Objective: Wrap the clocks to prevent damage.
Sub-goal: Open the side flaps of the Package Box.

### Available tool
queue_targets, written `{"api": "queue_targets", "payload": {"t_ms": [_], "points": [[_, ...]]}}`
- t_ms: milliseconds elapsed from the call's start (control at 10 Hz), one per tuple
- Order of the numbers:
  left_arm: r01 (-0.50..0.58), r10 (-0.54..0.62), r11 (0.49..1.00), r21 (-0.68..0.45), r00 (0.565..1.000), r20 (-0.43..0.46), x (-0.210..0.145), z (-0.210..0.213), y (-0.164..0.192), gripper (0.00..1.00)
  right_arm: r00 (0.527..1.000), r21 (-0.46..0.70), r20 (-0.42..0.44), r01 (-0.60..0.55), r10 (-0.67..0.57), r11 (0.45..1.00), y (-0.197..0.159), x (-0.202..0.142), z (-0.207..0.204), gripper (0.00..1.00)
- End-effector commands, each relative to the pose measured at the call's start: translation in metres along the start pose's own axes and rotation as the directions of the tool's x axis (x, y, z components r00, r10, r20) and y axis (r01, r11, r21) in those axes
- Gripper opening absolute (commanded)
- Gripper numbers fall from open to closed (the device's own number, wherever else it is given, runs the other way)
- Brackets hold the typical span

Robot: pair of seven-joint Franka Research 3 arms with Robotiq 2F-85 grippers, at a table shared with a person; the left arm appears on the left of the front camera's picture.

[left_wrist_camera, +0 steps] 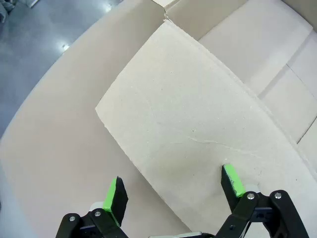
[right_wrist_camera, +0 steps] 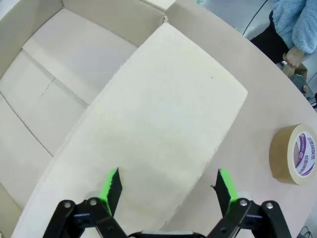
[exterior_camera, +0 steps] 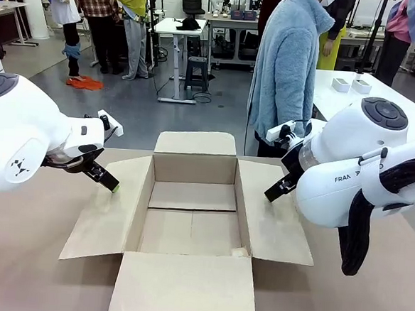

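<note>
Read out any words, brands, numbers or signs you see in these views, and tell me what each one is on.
"FRAN": black letters on the right arm, where the word is cut off.
Black dotted logo, no letters: on the left arm.
Purple print on the tape roll, on its inner label: too blurred to read.
Cardboard box: no print on the faces in view.

The tape roll (right_wrist_camera: 294, 153) is cut off by the right wrist view's edge.

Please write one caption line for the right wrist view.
Open right tool over a flap of the open cardboard box; a tape roll lies on the table.
</note>
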State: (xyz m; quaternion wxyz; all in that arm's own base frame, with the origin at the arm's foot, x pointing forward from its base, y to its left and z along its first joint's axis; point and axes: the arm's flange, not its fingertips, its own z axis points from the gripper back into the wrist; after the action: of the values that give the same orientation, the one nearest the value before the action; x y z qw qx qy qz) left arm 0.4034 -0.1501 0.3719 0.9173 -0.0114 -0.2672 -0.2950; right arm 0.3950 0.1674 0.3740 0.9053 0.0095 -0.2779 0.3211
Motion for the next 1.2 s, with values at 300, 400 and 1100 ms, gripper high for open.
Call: {"api": "queue_targets", "payload": {"t_ms": [300, 400, 1100], "points": [[0.012, -0.013, 1.0, -0.026, 0.997, -0.072, 0.04, 0.062, 0.02, 1.0, 0.999, -0.004, 0.037, 0.022, -0.022, 1.0, -0.007, 0.03, 0.074, 1.0], [0.027, -0.031, 0.998, -0.051, 0.996, -0.081, 0.066, 0.102, 0.032, 1.0, 0.997, 0.024, 0.053, 0.06, -0.061, 0.998, -0.013, 0.049, 0.118, 1.0], [0.049, -0.053, 0.998, -0.029, 0.986, -0.156, 0.104, 0.238, 0.045, 1.0, 0.997, -0.029, -0.063, 0.036, -0.037, 0.999, 0.022, 0.075, 0.271, 1.0]]}}
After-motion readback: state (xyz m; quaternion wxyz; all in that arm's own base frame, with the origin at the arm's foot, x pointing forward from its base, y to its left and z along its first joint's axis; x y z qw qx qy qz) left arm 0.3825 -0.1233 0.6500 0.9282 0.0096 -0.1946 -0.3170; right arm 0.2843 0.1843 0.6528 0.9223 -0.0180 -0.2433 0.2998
